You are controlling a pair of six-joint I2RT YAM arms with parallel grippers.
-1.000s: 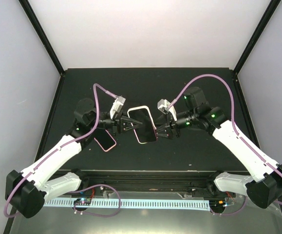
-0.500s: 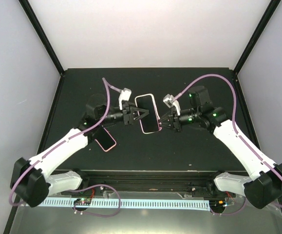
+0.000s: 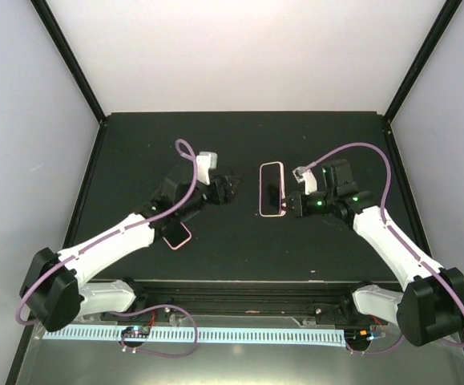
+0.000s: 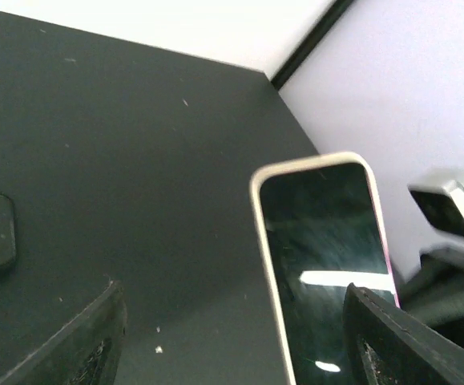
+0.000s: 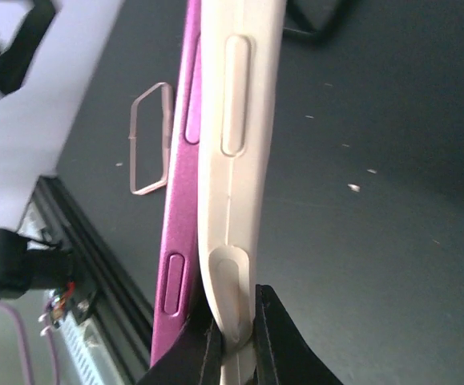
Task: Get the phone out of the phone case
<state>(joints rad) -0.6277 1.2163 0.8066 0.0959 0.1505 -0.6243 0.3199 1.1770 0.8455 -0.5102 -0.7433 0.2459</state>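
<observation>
- Right wrist view: the magenta metal-edged phone [image 5: 179, 200] lies against the cream silicone phone case [image 5: 232, 160], the two side by side along their long edges. The case looks partly peeled away there, though I cannot tell how far.
- The right hand [image 5: 233, 333] is closed, pinching the case's edge near one end. It appears to hold phone and case up off the black bench [image 3: 240, 136].
- In the top external view the pair is tilted toward its long edge. Its long axis runs away from the arm bases, and it sits just to the left of the right hand.
- The left hand [image 3: 228, 189] is spread wide and holds nothing. It is near the phone on the phone's left, apart from it, and the left wrist view shows the dark screen facing it.
- As I judge it, the left hand is the free one, so the coming move turns on it closing across the phone's short width from the left.
- A pink-rimmed flat rectangle [image 3: 175, 235] lies on the bench beneath the left arm.
</observation>
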